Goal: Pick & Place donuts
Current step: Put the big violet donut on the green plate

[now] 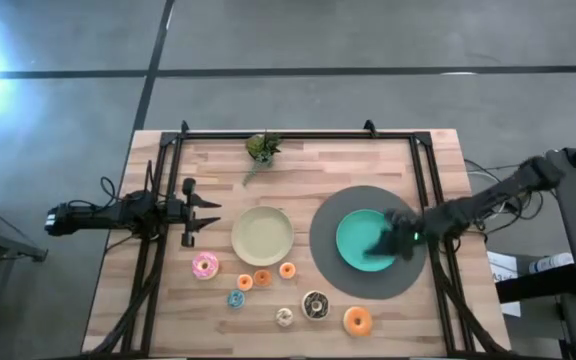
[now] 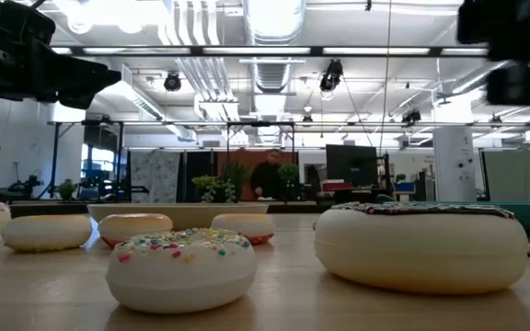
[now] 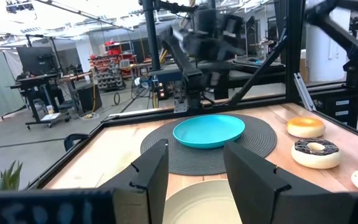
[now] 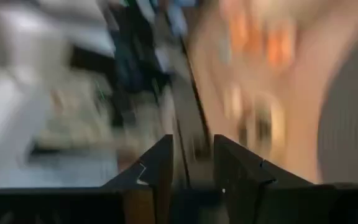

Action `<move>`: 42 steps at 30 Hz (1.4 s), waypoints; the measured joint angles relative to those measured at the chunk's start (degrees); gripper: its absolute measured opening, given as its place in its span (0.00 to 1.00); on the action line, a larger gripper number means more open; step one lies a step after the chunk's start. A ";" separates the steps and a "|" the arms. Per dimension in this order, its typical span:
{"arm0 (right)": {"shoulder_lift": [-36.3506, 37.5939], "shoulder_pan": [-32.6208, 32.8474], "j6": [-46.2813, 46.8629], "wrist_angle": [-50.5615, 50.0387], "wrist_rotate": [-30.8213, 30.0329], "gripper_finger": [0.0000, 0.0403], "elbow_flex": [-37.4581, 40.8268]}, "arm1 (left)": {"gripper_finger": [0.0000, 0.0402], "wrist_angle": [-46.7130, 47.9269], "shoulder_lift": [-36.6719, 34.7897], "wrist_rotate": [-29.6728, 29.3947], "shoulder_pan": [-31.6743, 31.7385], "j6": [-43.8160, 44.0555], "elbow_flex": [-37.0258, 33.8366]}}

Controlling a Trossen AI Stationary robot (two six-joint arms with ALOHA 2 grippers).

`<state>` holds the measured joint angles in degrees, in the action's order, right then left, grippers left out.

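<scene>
Several toy donuts lie flat on the wooden table near its front: a pink one (image 1: pixel 205 265), small orange ones (image 1: pixel 263 278), a blue one (image 1: pixel 236 299), a cream one (image 1: pixel 284 317), a chocolate one (image 1: pixel 315 305) and a bigger orange one (image 1: pixel 357 321). The chocolate donut (image 3: pixel 316 152) and the orange donut (image 3: pixel 306 127) also show in the left wrist view. My right gripper (image 1: pixel 388 242) hovers over the teal plate (image 1: pixel 356 240), open and empty; its wrist view (image 4: pixel 191 168) is blurred. My left gripper (image 1: pixel 196 212) waits open at the table's left, pointing at the beige plate (image 1: pixel 263 235).
The teal plate sits on a dark round mat (image 1: pixel 368 285) at the right. A small potted plant (image 1: pixel 262 148) stands at the far edge. A black frame (image 1: pixel 298 133) runs along the far side and both sides of the table. Bare wood lies between plant and plates.
</scene>
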<state>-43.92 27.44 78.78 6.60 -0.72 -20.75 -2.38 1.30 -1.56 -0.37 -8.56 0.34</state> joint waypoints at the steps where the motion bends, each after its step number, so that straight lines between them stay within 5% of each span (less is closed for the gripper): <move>1: -3.27 2.09 2.73 -3.87 1.61 0.25 -2.27 | 0.33 0.03 0.02 0.00 0.00 0.00 0.02; 9: -25.63 11.91 11.13 -29.57 -3.27 0.22 -22.39 | 0.33 0.51 0.04 0.00 0.01 -0.02 0.00; 12: -33.62 12.59 11.79 -31.64 -3.02 0.26 -28.95 | 0.33 0.85 0.04 0.00 0.01 -0.01 0.00; 24: -61.79 15.11 -7.23 -47.77 10.27 0.54 -54.95 | 0.33 0.89 0.04 0.00 0.01 0.00 0.02; 32: -69.19 16.55 -14.77 -63.21 1.34 0.58 -68.31 | 0.33 0.91 0.04 0.00 0.00 0.00 0.01; 42: -73.96 18.36 -18.77 -63.38 0.66 0.58 -71.17 | 0.33 0.91 0.04 0.01 -0.01 -0.01 0.01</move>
<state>-117.88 45.80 60.01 -56.77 -0.06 -91.92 -1.47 1.34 -1.55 -0.38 -8.56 0.35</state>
